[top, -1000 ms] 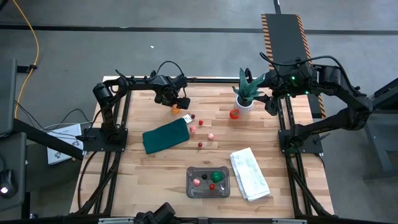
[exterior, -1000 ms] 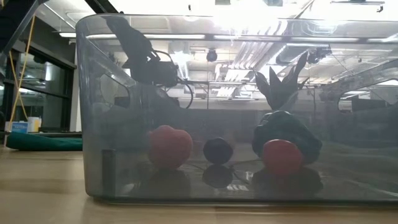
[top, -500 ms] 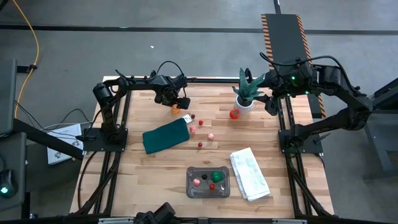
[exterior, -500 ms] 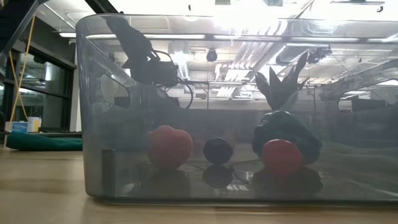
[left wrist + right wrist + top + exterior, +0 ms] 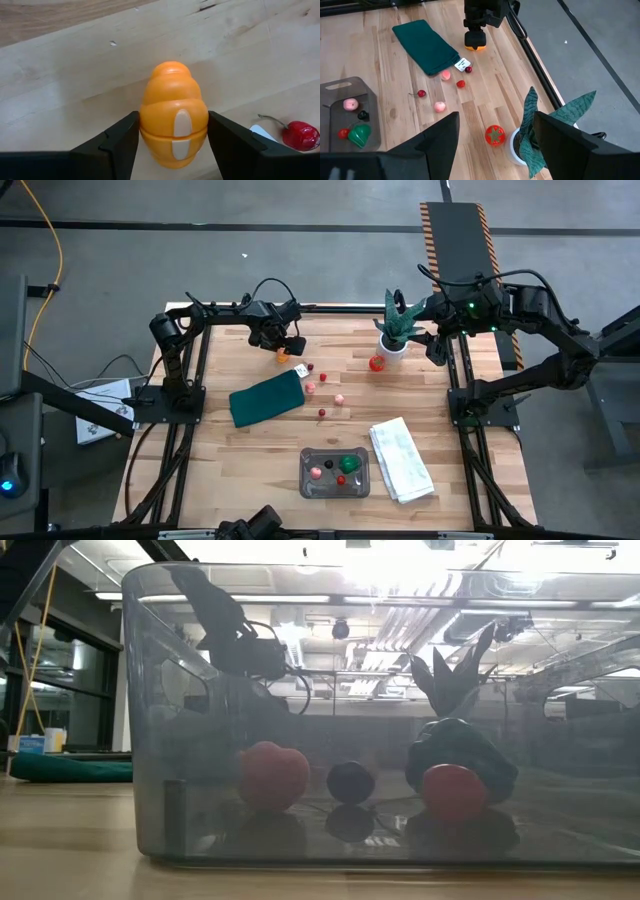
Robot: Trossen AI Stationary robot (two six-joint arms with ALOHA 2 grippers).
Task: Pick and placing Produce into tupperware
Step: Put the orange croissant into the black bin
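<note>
My left gripper [image 5: 284, 350] points down at the table's far left, its fingers on either side of an orange ribbed toy vegetable [image 5: 173, 120], also seen in the right wrist view [image 5: 475, 41]. The clear grey tupperware [image 5: 335, 473] stands near the front edge and holds a pink, a dark, a red and a green piece [image 5: 455, 765]. Loose produce lies mid-table: a red tomato [image 5: 376, 363], small red pieces [image 5: 322, 413] and pink ones [image 5: 338, 399]. My right gripper [image 5: 496, 117] hangs open, high at the far right. My left gripper pinches the orange vegetable's two opposite sides [image 5: 145, 127] between its two fingers, at the wider end. The fingers [image 5: 122, 137] come from above, pointing down. Whether the vegetable still rests on the table I cannot tell.
A dark green cloth [image 5: 267, 398] lies left of centre, a folded white towel [image 5: 401, 459] right of the tupperware, and a spiky potted plant [image 5: 397, 330] at the far right beside my right arm. A small white tag [image 5: 300, 369] lies near the orange vegetable.
</note>
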